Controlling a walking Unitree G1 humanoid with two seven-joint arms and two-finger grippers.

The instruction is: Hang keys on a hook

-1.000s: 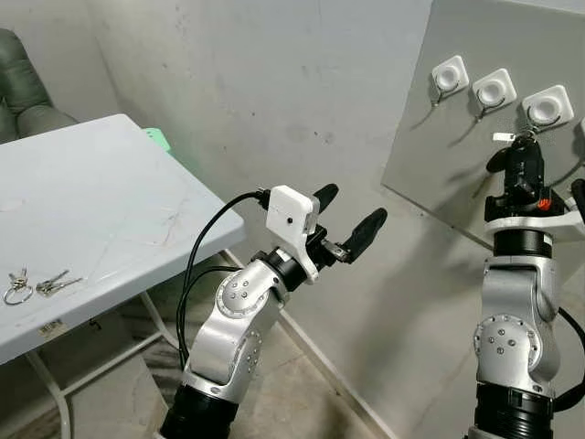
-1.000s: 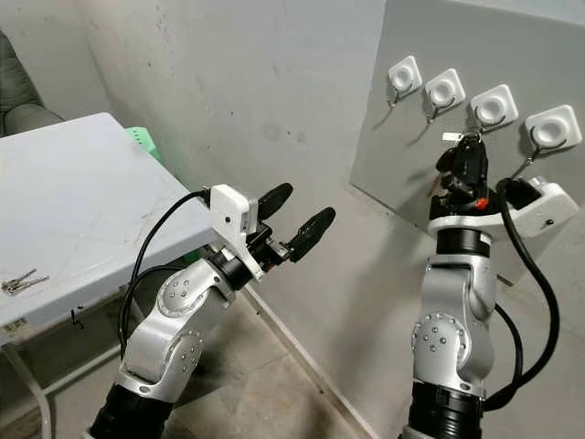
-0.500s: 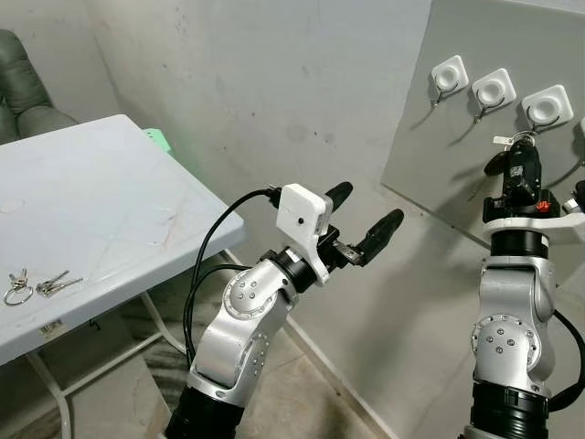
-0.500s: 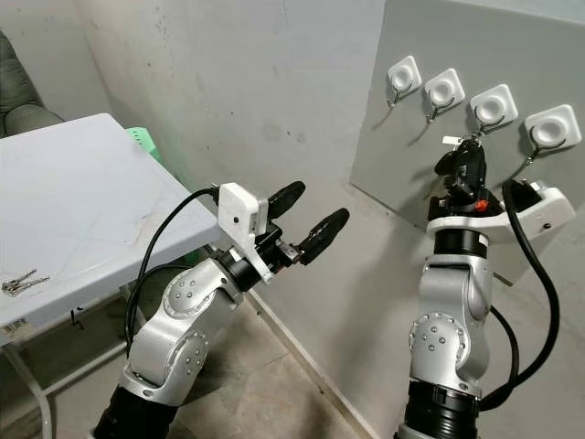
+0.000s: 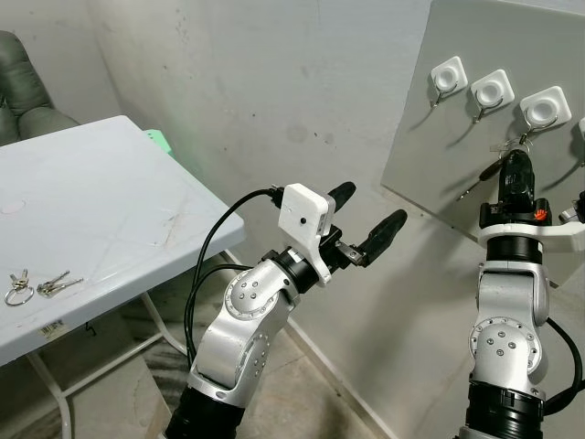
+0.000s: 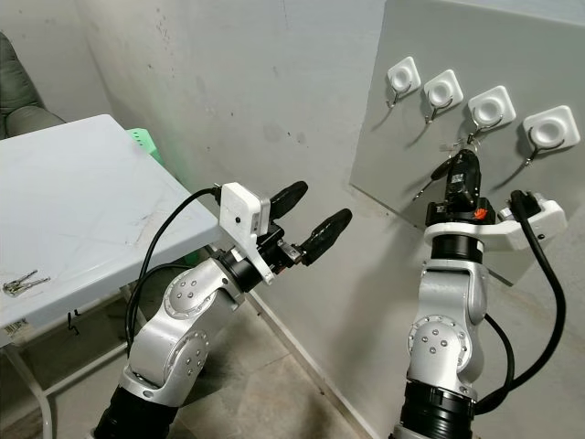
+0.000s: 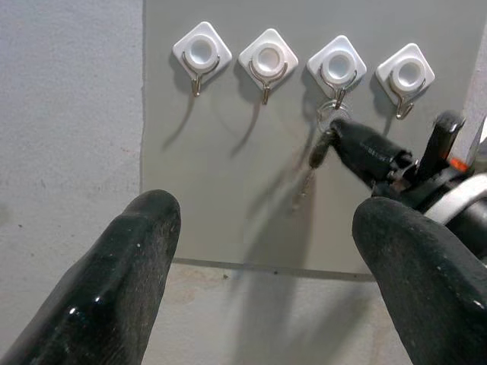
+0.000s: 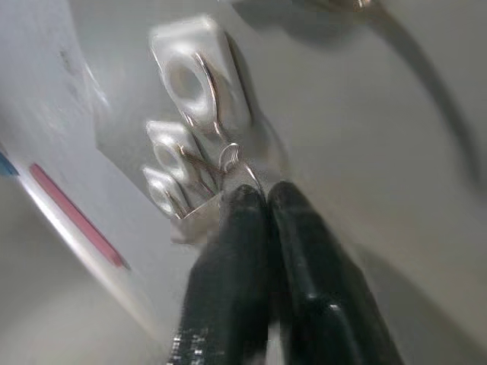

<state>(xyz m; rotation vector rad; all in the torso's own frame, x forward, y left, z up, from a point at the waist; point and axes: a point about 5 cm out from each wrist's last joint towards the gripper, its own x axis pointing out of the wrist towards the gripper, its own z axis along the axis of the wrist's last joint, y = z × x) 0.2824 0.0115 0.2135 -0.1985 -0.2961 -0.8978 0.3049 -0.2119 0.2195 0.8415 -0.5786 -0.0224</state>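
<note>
Four white square hooks sit in a row on a grey board (image 6: 430,37). My right gripper (image 6: 462,166) points up just below the third hook (image 6: 492,106) and is shut on a bunch of keys (image 7: 323,135). The key ring (image 8: 230,160) sits at the fingertips, right against that hook's metal prong (image 7: 335,95); whether it is looped over it I cannot tell. One key (image 6: 432,176) sticks out to the left. My left gripper (image 5: 367,205) hangs open and empty in mid-air, left of the board. A second bunch of keys (image 5: 37,284) lies on the white table (image 5: 110,210).
The grey wall (image 5: 292,110) stands close ahead, with the board leaning on it at the right. The table's corner (image 5: 239,219) is near my left elbow. A green cushion (image 5: 23,91) shows at the far left. Concrete floor lies below.
My right gripper has dropped a little below the third hook, and a key now swings out to the left. My left arm has risen slightly and moved right.
</note>
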